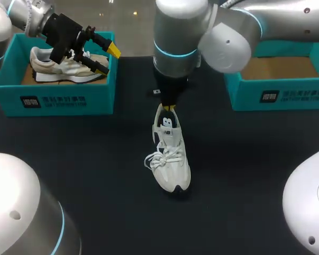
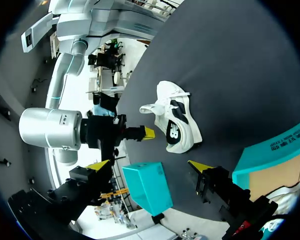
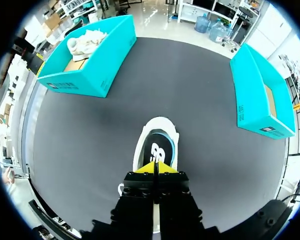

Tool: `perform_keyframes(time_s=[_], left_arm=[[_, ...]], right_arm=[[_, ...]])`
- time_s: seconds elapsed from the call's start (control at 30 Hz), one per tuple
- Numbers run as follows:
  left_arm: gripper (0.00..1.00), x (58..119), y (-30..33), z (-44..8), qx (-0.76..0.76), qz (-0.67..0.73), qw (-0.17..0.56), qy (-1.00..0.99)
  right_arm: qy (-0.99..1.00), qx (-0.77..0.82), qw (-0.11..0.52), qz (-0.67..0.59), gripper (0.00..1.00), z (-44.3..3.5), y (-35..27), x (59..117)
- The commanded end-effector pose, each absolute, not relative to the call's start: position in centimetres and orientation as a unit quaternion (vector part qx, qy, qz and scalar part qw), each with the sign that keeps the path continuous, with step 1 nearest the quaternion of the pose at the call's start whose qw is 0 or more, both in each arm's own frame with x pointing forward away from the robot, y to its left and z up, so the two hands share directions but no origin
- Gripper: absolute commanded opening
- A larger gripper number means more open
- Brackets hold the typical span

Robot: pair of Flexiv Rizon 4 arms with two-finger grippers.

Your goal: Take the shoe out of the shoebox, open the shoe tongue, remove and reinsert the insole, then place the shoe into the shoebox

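Note:
A white shoe (image 1: 170,154) lies on the dark table, toe toward the front edge, laces loose. Its dark printed insole (image 3: 157,145) shows inside the heel opening. My right gripper (image 1: 170,108) hangs straight down at the heel; its yellow tips (image 3: 155,168) are shut together over the shoe's opening, and I cannot tell whether they pinch anything. My left gripper (image 1: 107,58) is open above the left teal shoebox (image 1: 53,98), over a beige shoe (image 1: 69,66) inside. The left wrist view shows the white shoe (image 2: 178,122) on its side of view and the right gripper (image 2: 146,133) beside its heel.
A second teal shoebox (image 1: 279,93) stands at the back right, showing only its cardboard floor. Both boxes (image 3: 85,75) (image 3: 260,92) lie ahead of the right gripper, with bare dark table between them and around the shoe.

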State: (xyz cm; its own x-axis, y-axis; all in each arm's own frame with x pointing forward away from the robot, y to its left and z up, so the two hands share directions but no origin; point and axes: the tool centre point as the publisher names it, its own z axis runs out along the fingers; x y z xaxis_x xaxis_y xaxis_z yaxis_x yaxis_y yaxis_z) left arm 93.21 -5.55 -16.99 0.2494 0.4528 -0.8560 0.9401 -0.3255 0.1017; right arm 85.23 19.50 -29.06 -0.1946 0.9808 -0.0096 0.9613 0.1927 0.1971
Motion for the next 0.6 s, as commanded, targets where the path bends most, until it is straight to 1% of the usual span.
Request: perform_keyframes(time_s=[0.03, 0.6], left_arm=[[1.0, 93.2, -5.5, -16.9, 0.722, -0.376, 0.322, 0.483], [1.0, 93.2, -5.5, -16.9, 0.722, -0.376, 0.322, 0.483]], right_arm=[[0.764, 0.638, 0.078, 0.055, 0.0, -30.4, 19.5, 84.8], [0.76, 0.646, 0.044, 0.05, 0.0, -34.2, 19.2, 85.2]])
